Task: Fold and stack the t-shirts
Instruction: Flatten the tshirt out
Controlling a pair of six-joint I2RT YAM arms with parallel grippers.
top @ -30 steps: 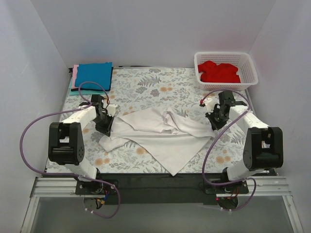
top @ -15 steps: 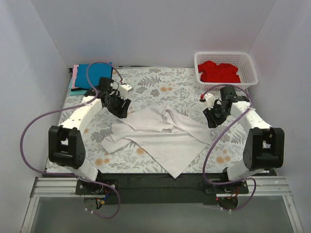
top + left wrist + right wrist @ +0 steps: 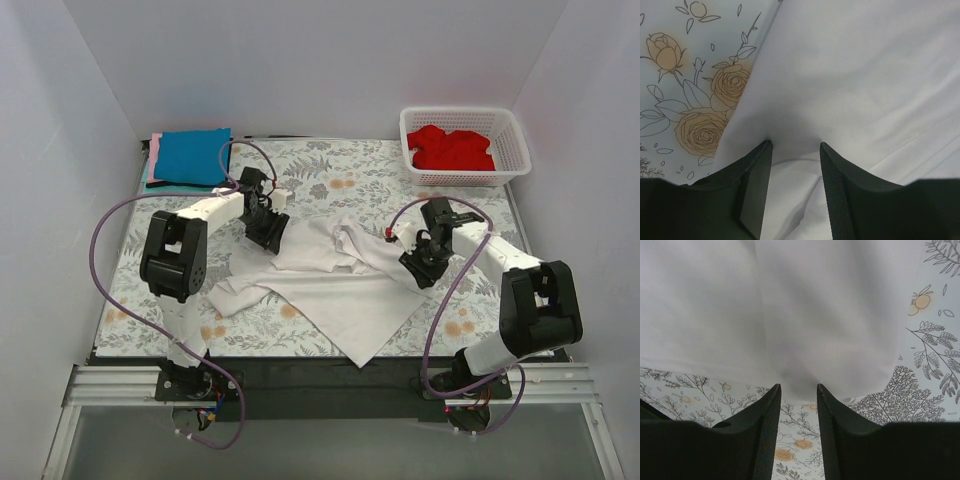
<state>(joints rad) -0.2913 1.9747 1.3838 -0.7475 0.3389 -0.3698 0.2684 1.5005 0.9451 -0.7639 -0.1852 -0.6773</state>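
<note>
White t-shirt (image 3: 335,275) lies rumpled at mid-frame on the floral table cloth (image 3: 330,175), with my 2 pincers at its edges.
My left pincer (image 3: 792,150) and right pincer (image 3: 798,390) each stand narrowly parted over a cloth edge; I cannot tell whether the pads touch it. At upper left, the pink t-shirt (image 3: 153,160) shows only a strip under the blue t-shirt (image 3: 193,155). At upper right, the red t-shirt (image 3: 452,148) lies bunched in the basket (image 3: 510,150).
</note>
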